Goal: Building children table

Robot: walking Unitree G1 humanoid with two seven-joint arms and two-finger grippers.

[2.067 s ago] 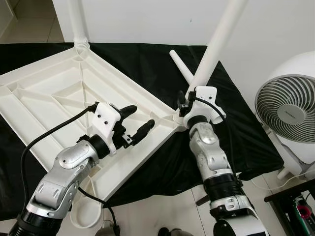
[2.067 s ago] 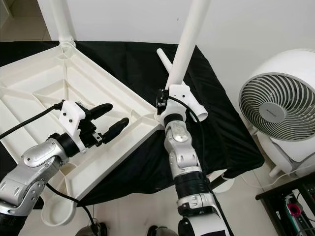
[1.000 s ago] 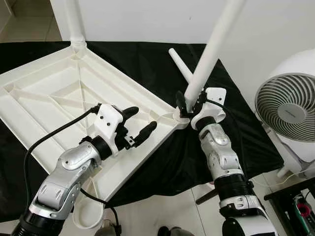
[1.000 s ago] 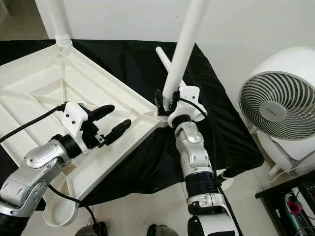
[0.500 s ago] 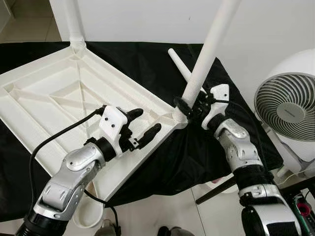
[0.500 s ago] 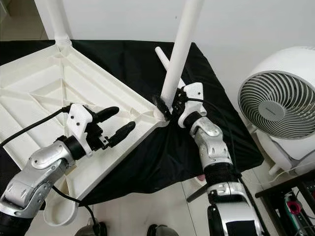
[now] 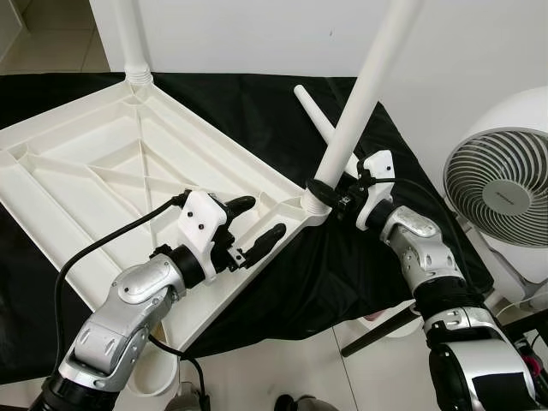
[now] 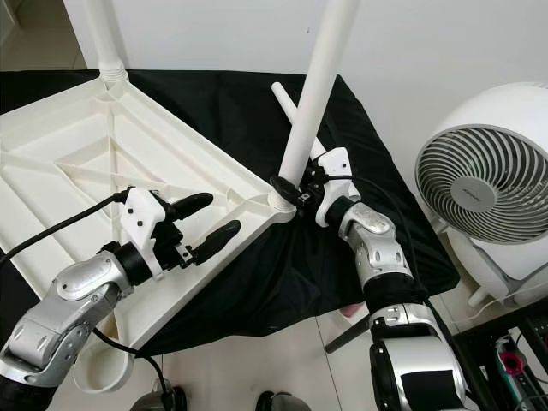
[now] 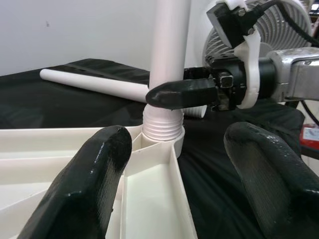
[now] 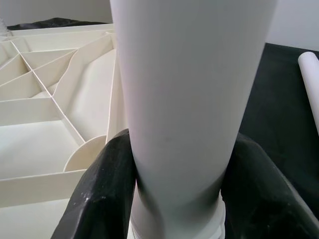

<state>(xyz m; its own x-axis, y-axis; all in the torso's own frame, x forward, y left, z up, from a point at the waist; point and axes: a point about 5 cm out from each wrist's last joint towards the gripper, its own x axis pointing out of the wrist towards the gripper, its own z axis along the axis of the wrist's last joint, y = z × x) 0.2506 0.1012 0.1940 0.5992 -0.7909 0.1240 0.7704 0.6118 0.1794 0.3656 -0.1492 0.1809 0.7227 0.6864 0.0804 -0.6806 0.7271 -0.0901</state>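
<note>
At the corner socket of the upturned tabletop [image 7: 128, 163], the leg [image 7: 360, 94] is clamped by the right gripper [image 7: 336, 193]; it should be turned squarely while the left gripper [image 7: 257, 221], spread and empty, hovers by the rim.

The two head views look forward and steeply down from above onto the upturned white ribbed plastic tabletop [image 7: 128, 180] on the black cloth [image 7: 257, 103], and they share almost the whole scene, the right eye set slightly further right. The left wrist view sits low and close over the tabletop's near right corner, facing right across it toward the tall white plastic leg tube [image 9: 169, 59] and the round white fan [image 9: 279, 25]. The right wrist view presses close against that same tube [image 10: 189, 89], facing left over the ribs.
</note>
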